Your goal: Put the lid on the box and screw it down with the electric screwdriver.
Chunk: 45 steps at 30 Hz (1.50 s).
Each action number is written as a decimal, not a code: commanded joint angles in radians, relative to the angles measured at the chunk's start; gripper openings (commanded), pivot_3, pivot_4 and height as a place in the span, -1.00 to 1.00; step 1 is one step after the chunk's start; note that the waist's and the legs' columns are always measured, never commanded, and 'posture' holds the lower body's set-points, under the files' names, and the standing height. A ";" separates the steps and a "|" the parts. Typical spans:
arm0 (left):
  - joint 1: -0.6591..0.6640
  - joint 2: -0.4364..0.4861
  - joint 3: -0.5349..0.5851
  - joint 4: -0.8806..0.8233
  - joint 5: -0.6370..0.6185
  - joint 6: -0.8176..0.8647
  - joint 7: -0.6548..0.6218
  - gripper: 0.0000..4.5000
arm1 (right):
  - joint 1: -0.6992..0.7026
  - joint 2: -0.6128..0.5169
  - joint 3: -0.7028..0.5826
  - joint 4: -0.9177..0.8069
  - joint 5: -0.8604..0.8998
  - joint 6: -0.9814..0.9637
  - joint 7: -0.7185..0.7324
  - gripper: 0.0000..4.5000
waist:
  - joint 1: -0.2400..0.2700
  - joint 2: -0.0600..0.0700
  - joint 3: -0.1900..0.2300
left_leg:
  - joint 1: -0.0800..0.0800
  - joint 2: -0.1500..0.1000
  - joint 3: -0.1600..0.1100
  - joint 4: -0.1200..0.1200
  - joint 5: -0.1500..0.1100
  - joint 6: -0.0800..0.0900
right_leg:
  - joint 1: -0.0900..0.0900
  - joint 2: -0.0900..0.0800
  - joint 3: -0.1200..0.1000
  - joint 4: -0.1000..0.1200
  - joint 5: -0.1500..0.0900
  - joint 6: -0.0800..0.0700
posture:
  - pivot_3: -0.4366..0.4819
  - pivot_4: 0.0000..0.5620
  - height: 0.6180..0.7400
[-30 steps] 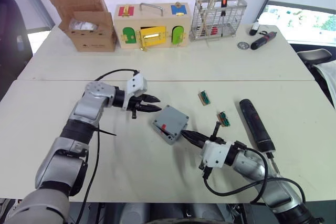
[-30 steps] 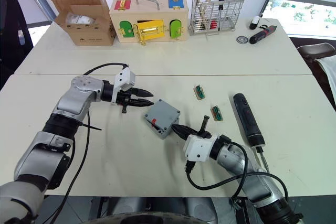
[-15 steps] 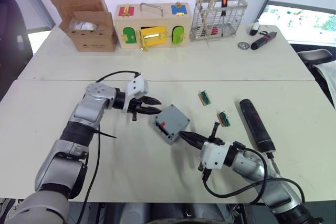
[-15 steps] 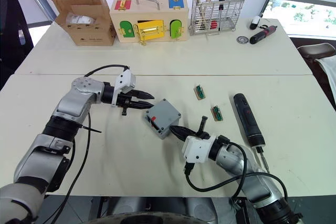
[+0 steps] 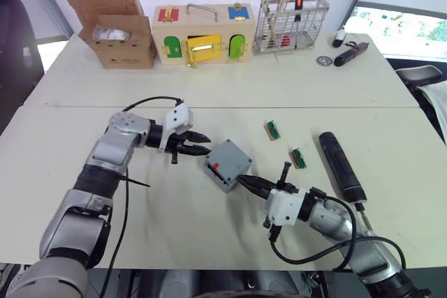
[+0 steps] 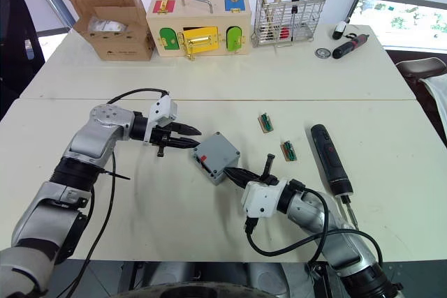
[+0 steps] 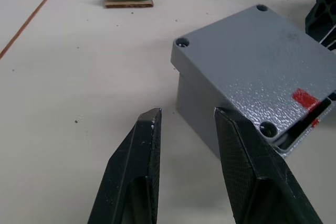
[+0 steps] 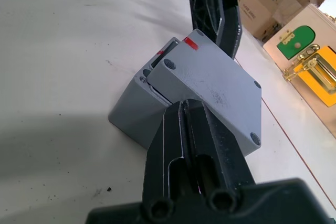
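Nearest the robot, the right gripper (image 5: 250, 183) lies low on the bench (image 5: 209, 235) with its two black fingers pressed together, their tips against the near corner of the box (image 5: 225, 172), just under the lid (image 5: 230, 158). The box sits mid-bench between the two grippers. The lid rests on top but skewed, not yet square with the walls.

Both parts look like stiff moulded plastic, light and hard, with a fine pebbled skin that should give the fingers some bite. The lid is thin, so I judge it best nudged by its edges or pinched across two opposite sides. The box is light enough to skate across the smooth bench if pushed from one side only, so bracing it from both sides seems wise.

Beyond it, the left gripper (image 5: 196, 145) hovers with fingers parted, tips near the box's far-left side, not touching.

The head views give the layout: the electric screwdriver (image 5: 341, 165) lies untouched well to the right, two small green screw holders (image 5: 299, 158) between it and the box. The left wrist view adds what they cannot: the lid overhangs, leaving a dark slit by the red mark (image 7: 305, 98). The right wrist view shows the exposed box rim at the same corner.
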<state>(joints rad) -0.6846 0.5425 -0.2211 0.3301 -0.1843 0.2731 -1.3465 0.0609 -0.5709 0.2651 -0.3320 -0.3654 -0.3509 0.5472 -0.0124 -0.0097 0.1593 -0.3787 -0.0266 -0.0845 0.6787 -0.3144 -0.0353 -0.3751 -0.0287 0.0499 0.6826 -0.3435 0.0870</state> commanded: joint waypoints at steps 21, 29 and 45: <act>0.043 0.038 0.012 -0.105 -0.022 0.015 -0.011 -0.30 | -0.002 0.006 0.006 -0.056 0.054 -0.012 0.024 -0.99 | 0.000 0.000 0.000 | 0.000 0.000 0.000 0.000 0.000 0.000 | 0.000 0.000 0.000 0.000 0.000 0.000 | -0.05 -0.47 1.00; 0.048 0.039 0.006 -0.112 -0.017 0.011 -0.011 -0.30 | 0.016 0.003 0.002 -0.077 0.069 0.001 0.039 -0.99 | 0.000 0.000 0.000 | 0.000 0.000 0.000 0.000 0.000 0.000 | 0.000 0.000 0.000 0.000 0.000 0.000 | -0.05 -0.47 1.00; -0.041 0.021 0.035 -0.029 -0.032 -0.005 0.016 -0.30 | 0.010 -0.017 -0.030 -0.060 0.071 0.003 0.033 -0.99 | 0.000 0.000 0.000 | 0.000 0.000 0.000 0.000 0.000 0.000 | 0.000 0.000 0.000 0.000 0.000 0.000 | -0.05 -0.47 1.00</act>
<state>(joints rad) -0.7056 0.5637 -0.2173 0.3306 -0.1881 0.2562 -1.3306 0.0762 -0.5845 0.2501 -0.3692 -0.3091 -0.3406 0.5872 -0.0124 -0.0097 0.1593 -0.3786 -0.0266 -0.0845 0.6791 -0.3145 -0.0351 -0.3748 -0.0286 0.0497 0.6827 -0.3435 0.0870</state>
